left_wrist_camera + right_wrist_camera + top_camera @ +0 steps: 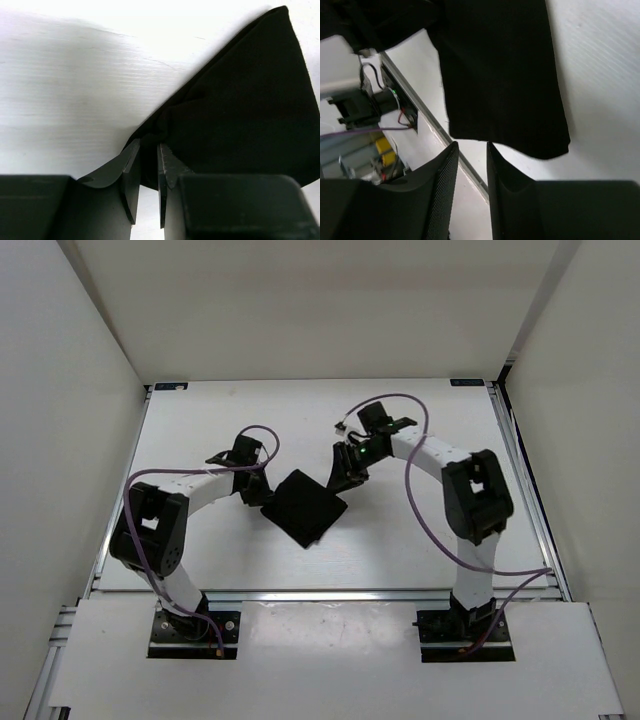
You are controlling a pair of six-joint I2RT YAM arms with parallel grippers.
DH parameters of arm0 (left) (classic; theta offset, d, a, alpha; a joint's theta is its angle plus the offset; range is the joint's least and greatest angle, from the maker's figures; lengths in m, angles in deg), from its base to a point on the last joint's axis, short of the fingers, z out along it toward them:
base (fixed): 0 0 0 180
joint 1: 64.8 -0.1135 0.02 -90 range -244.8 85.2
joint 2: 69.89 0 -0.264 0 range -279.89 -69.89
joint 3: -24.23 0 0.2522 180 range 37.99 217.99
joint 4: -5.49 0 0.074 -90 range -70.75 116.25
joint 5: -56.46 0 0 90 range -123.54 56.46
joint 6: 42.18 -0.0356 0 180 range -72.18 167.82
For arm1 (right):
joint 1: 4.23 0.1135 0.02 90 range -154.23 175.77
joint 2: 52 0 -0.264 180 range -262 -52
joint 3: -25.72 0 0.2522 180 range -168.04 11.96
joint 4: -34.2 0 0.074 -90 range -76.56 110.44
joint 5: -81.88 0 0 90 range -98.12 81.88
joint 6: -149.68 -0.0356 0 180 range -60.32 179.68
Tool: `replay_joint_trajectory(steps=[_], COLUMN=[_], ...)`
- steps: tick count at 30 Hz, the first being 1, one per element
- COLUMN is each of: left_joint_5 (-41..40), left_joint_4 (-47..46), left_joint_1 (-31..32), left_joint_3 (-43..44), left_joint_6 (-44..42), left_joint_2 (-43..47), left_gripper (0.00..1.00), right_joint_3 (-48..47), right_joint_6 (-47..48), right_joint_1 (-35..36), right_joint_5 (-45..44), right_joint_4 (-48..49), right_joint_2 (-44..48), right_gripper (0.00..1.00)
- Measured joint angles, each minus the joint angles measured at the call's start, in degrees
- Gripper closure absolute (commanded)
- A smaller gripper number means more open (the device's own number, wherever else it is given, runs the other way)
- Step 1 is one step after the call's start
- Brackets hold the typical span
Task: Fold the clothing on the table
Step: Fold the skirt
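I am watching both standing narrowly parted: the left pincer (149,145) at a corner of the clothing (305,508) on the bench (200,420), the right pincer (472,145) gripping nothing.

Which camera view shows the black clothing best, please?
The top external view: there the whole clothing is seen, a diamond shape on the table. The left wrist view shows a large part with one bunched corner. The right wrist view shows one part with its edge; the rest is cut off.

The right hand (472,145), fingers slightly apart with nothing between, sits at the edge of the clothing (500,75).
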Motion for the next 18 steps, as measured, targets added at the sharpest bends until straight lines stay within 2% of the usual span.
replay_joint_trajectory(steps=[5,11,14,18], left_joint_5=[-0.50,-0.59,-0.59,-0.55], left_joint_4=[0.17,-0.15,-0.59,-0.92], left_joint_1=[-0.46,-0.59,-0.61,-0.70], left_joint_3=[-1.53,-3.43,-4.74,-5.33], left_joint_6=[0.02,0.31,0.72,1.11], left_joint_2=[1.81,3.13,3.50,3.78], left_gripper=[0.70,0.70,0.69,0.68], right_joint_3=[-5.16,-5.11,-2.82,5.75], right_joint_6=[3.45,5.31,5.60,5.66], right_joint_1=[3.58,7.21,8.76,10.05], right_joint_5=[2.45,4.44,5.53,5.64], right_joint_4=[-3.82,-6.25,-4.76,-2.71], right_joint_2=[-9.97,-12.46,-12.44,-12.22], right_gripper=[0.75,0.80,0.82,0.82])
